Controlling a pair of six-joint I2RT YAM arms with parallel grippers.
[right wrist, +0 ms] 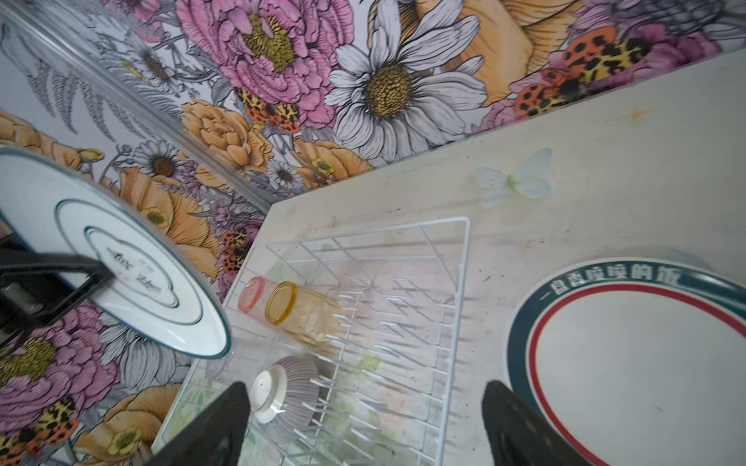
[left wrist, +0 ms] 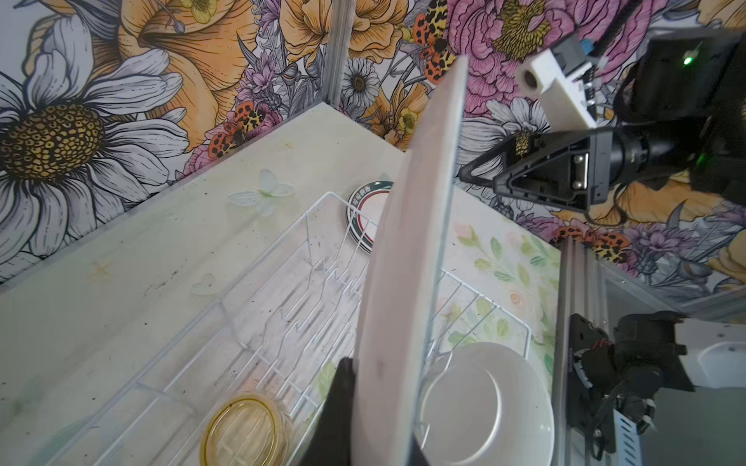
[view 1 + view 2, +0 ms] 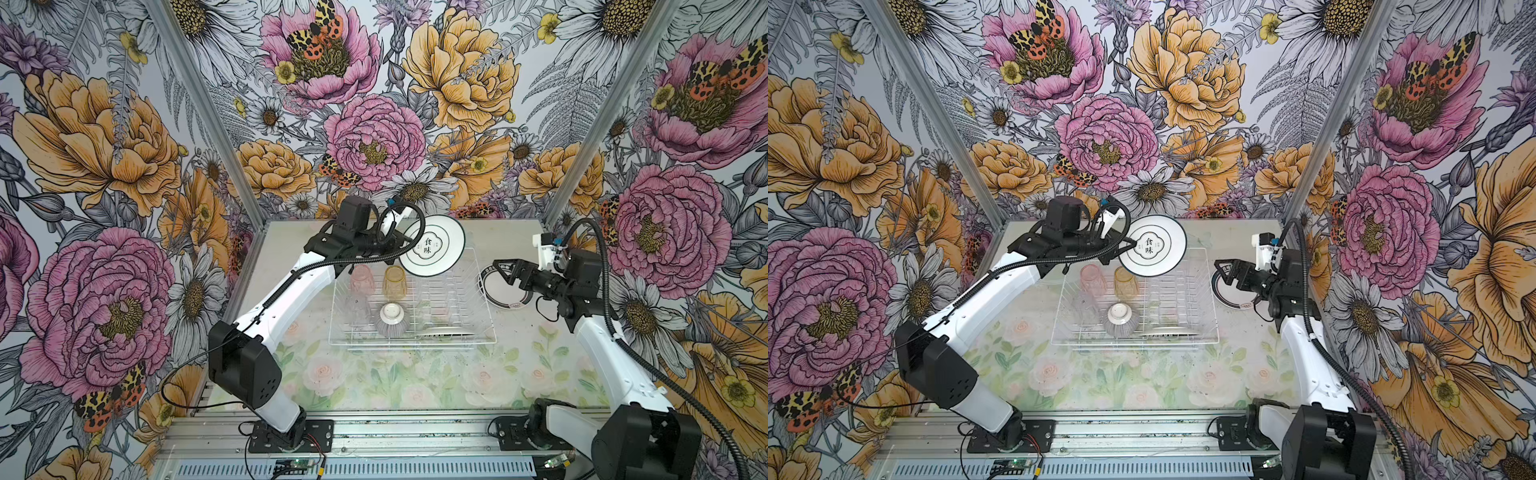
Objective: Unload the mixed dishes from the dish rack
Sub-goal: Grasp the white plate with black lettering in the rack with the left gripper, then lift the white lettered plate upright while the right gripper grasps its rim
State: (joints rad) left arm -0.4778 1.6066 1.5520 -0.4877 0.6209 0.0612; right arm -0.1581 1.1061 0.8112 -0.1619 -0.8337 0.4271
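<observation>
A plate (image 3: 432, 245) clamped in the left fingers (image 2: 335, 411) is best lifted clear of the rack (image 3: 449, 299), right fingers (image 1: 512, 423) held apart.

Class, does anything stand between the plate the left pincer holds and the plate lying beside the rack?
Yes: the open right pincer hangs above the table plate, between it and the held plate.

The table (image 3: 415, 386) wears a pale print of roses and leaves, with a faint white butterfly (image 1: 512, 181) near its far edge. Bold floral wallpaper (image 3: 374, 137) rises behind and beside it, joined at the corners by aluminium posts (image 3: 203, 104). Along its near edge runs a metal rail (image 3: 415, 432), with a small circuit board (image 3: 297, 462) just below.
</observation>
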